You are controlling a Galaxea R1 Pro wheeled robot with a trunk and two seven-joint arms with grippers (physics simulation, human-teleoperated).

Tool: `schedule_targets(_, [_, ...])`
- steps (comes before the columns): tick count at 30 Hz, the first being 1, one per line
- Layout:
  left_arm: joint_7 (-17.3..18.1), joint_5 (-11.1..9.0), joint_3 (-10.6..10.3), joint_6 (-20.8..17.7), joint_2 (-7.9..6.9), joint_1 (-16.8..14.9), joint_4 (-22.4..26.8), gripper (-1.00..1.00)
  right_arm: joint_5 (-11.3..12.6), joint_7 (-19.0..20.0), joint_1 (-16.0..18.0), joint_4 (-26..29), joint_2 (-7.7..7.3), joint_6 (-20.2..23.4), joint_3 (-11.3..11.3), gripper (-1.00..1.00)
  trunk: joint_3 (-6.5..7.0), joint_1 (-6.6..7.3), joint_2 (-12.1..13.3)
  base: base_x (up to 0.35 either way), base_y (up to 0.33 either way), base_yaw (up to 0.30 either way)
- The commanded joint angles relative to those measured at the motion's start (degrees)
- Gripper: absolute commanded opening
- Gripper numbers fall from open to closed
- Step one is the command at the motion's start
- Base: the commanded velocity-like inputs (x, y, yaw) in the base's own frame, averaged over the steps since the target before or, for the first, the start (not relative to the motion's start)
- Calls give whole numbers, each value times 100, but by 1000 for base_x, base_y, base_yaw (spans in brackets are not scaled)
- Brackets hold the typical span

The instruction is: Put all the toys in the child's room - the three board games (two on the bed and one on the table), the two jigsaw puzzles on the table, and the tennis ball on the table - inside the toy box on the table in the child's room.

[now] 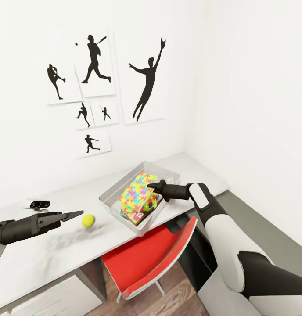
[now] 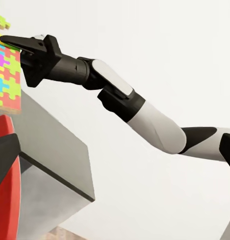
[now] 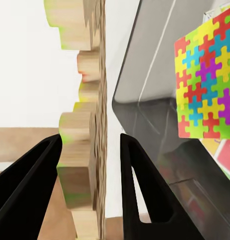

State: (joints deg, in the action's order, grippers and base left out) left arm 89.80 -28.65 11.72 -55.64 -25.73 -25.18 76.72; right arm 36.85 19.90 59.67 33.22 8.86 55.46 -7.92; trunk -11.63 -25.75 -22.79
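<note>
Right gripper [image 1: 152, 186] grips a jigsaw puzzle [image 3: 87, 125] edge-on, one black finger on each face of the slab as the right wrist view shows, and holds it over the toy box [image 1: 110, 196]. Just below and beyond its fingertips another jigsaw puzzle [image 1: 138, 193] already leans in the box, resting on a printed board game [image 1: 135, 216] whose corner shows beneath it. Which of the coloured slabs in the head view is the held one I cannot tell for certain. The step in hand looks like dropping the second puzzle into the box; the next move calls for lowering the slab inside the rim and parting the fingers so it settles on the other.

Well away from this gripper, on the light grey table [image 1: 45, 259], the tennis ball [image 1: 88, 220] lies untouched, just ahead of the left gripper [image 1: 74, 215], whose fingers are spread wide open with nothing between them. That ball seems next. A red chair [image 1: 146, 259] sits tucked under the table below the box
</note>
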Motion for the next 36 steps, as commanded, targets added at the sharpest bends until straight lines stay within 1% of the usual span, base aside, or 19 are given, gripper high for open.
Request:
schedule_targets(1, [21,0,-2,-61,-3,-4,1,100,-64,40,13,0,11,30,-45,-100,-21,-3,-13,0,0,0])
schedule_targets(11, [21,-1,3,-61,-8,0,1,100,-71,40,77,0,23,-7,-49,-100,-113,-3,-13,0,0,0])
schedule_targets(26, [21,-8,6,-61,-11,2,-41,100,-76,40,80,26,2,-20,-44,-100,-247,-3,-13,0,0,1])
schedule_targets(36, [21,-9,6,-61,-11,3,-43,100,-81,40,80,62,25,-28,-43,-100,-266,-3,-13,0,0,2])
